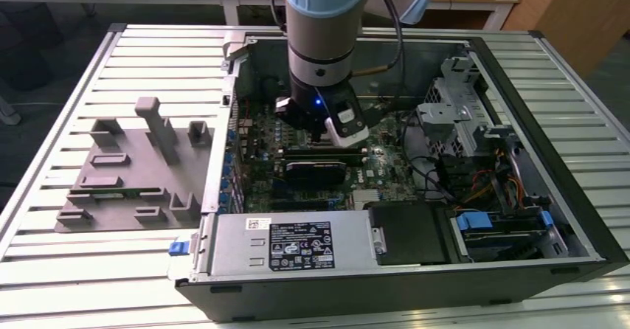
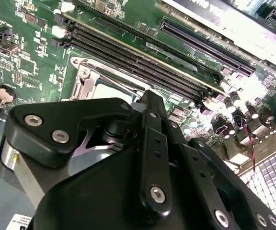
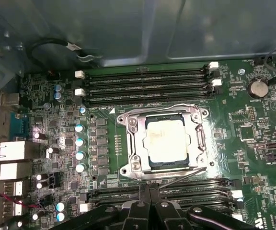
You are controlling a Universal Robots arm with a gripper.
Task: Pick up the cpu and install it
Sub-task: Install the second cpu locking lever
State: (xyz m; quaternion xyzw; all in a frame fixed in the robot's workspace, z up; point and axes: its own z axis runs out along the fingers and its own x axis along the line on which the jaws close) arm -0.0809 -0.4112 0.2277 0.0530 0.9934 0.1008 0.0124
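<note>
Cpu [image 3: 167, 140] seated in socket frame [image 3: 134, 143], fingers [image 3: 149, 203] just beside it, closed together, empty

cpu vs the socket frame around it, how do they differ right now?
The cpu is a flat, pale silvery square; the socket frame is shiny bare metal with an open centre. The cpu lies inside, the socket frame rings it. The frame carries screws at its corners and a thin lever wire; the cpu top is plain. Both are square and lie flat on the green board.
</note>
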